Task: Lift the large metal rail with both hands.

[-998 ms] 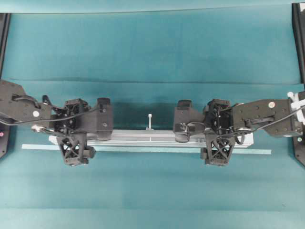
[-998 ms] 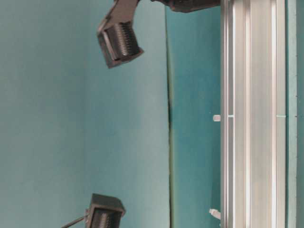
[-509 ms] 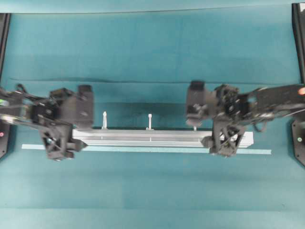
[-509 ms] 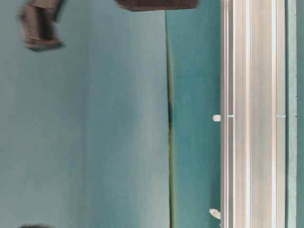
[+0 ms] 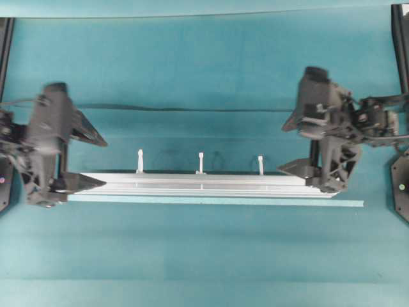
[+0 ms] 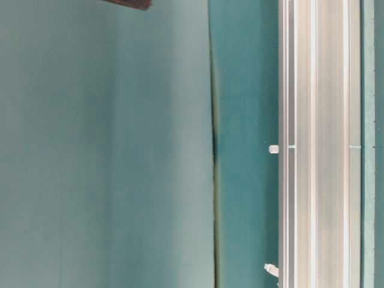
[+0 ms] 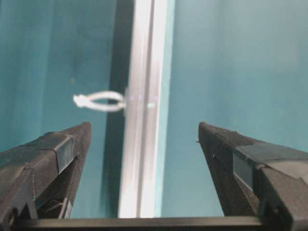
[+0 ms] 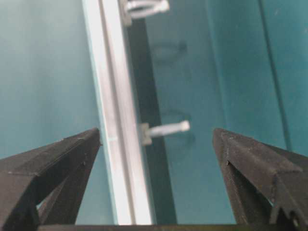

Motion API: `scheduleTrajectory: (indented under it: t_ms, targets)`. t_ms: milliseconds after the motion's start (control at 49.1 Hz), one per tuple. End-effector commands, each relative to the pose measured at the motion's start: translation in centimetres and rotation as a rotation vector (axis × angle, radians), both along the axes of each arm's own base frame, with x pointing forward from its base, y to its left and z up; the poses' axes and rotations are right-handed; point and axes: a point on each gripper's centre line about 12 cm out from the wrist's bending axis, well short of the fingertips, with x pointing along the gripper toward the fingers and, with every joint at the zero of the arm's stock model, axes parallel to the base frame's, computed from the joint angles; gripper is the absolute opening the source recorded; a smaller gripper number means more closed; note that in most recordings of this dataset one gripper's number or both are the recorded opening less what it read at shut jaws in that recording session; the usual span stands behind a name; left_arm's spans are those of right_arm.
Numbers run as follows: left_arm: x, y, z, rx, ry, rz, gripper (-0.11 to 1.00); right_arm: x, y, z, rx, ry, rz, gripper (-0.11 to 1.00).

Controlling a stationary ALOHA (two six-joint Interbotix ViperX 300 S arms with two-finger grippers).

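1. Desk (image 5: 204, 64): teal covered surface that filled the overhead view; a seam ran across it behind the work area.
2. Large metal rail (image 5: 204, 185): grooved silver bar that lay flat on the desk, lengthwise from left to right in the overhead view, between my two tools. It rested on the surface and neither tool touched it.
3. Thin pale strip (image 5: 345, 203): flat and longer than the rail, it lay just beside the rail's near edge and parallel to it.
4. My left tool (image 5: 89, 160): it stood above the rail's left end with its fingers spread wide and nothing between them; in its wrist view the rail ran down the gap clear of both fingers.
5. My right tool (image 5: 295, 146): it stood above the rail's right end, likewise spread wide and holding nothing.
6. Zip-tie tabs (image 5: 200, 162): three small white tabs stuck out from the rail's far side.
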Motion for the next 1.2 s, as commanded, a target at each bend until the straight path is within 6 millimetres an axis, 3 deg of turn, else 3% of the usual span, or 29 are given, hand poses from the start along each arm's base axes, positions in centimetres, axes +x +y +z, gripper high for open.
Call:
scheduleTrajectory:
  t_ms: [0, 326, 815, 978, 1181]
  targets:
    - [-0.1, 0.0, 1.9, 0.001, -0.086, -0.001, 0.95, -0.2, 0.0, 1.3, -0.004, -0.069, -0.003, 0.96]
    - [-1.0, -0.1, 6.6, -0.003, -0.394, -0.006, 0.94, -2.0, 0.2, 4.8, -0.023, -0.341, -0.001, 0.96]
    - [-3.6, 0.0, 10.3, -0.012, -0.578, 0.004, 0.94, -5.8, 0.3, 6.9, -0.034, -0.502, -0.007, 0.96]
    - [-4.9, 0.0, 11.5, -0.015, -0.641, 0.004, 0.94, -6.2, 0.4, 7.6, -0.037, -0.565, -0.005, 0.96]
    - [-5.2, 0.0, 11.5, -0.015, -0.65, 0.004, 0.94, -6.3, 0.4, 7.7, -0.041, -0.621, -0.006, 0.96]
